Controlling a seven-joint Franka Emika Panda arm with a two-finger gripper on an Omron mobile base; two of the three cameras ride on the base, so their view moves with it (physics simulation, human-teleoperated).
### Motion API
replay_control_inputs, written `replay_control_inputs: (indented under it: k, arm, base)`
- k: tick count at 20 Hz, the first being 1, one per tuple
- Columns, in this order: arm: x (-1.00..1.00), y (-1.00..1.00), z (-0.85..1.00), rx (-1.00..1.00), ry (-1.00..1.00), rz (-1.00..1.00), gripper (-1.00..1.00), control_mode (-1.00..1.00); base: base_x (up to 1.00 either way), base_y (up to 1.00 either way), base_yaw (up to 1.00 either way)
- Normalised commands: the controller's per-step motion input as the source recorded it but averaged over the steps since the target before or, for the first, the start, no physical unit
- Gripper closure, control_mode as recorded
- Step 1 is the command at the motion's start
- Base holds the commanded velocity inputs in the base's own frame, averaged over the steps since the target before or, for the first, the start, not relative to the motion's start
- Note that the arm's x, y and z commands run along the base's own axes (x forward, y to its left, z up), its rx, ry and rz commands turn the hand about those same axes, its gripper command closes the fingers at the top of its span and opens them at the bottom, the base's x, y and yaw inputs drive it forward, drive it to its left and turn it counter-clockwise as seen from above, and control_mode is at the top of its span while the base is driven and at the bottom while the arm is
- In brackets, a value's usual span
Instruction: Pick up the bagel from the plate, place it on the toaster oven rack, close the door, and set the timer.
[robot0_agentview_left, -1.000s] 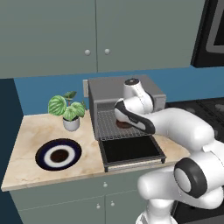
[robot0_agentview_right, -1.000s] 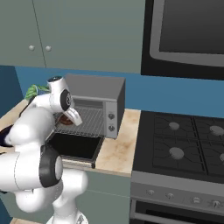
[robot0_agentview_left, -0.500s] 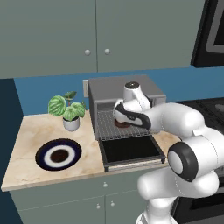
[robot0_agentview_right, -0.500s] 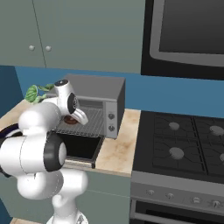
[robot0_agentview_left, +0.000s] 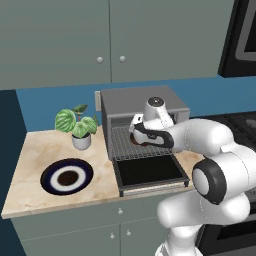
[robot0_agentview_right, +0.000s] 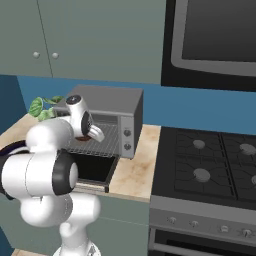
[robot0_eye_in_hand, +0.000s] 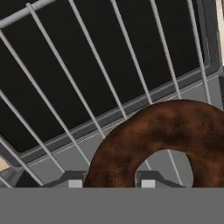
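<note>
From the hand camera I see my gripper (robot0_eye_in_hand: 111, 183) clamped on the bagel (robot0_eye_in_hand: 162, 140), its dark brown ring between the two finger tips and just above the toaster oven rack (robot0_eye_in_hand: 87, 74). In the left base view the door (robot0_agentview_left: 149, 172) lies dropped open in front of the toaster oven (robot0_agentview_left: 142, 107), and the rack's wire grid sits in the cavity mouth with my hand over it. Farther left on the counter (robot0_agentview_left: 30, 190) I see the plate (robot0_agentview_left: 66, 176), and beyond it a potted plant (robot0_agentview_left: 77, 125).
</note>
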Motion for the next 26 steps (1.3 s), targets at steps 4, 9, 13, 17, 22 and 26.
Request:
replay_control_inputs:
  k: [4, 9, 13, 17, 22, 26]
  arm:
    - [0.24, 0.00, -0.13, 0.00, 0.11, 0.01, -1.00, -1.00]
    - [0.09, 0.00, -0.01, 0.00, 0.09, 0.00, -1.00, -1.00]
    - [-0.01, 0.00, 0.06, 0.01, 0.02, 0.00, -1.00, -1.00]
    - [-0.56, 0.00, 0.59, 0.02, 0.00, 0.00, -1.00, -1.00]
    - [-0.99, 0.00, 0.78, 0.01, 0.04, 0.00, -1.00, -1.00]
    - [-0.91, 0.00, 0.42, 0.00, 0.19, 0.00, -1.00, -1.00]
  base:
    - [0.00, 0.00, 0.00]
    - [0.00, 0.00, 0.00]
    - [0.00, 0.00, 0.00]
    - [0.00, 0.00, 0.00]
    - [0.00, 0.00, 0.00]
    - [0.00, 0.00, 0.00]
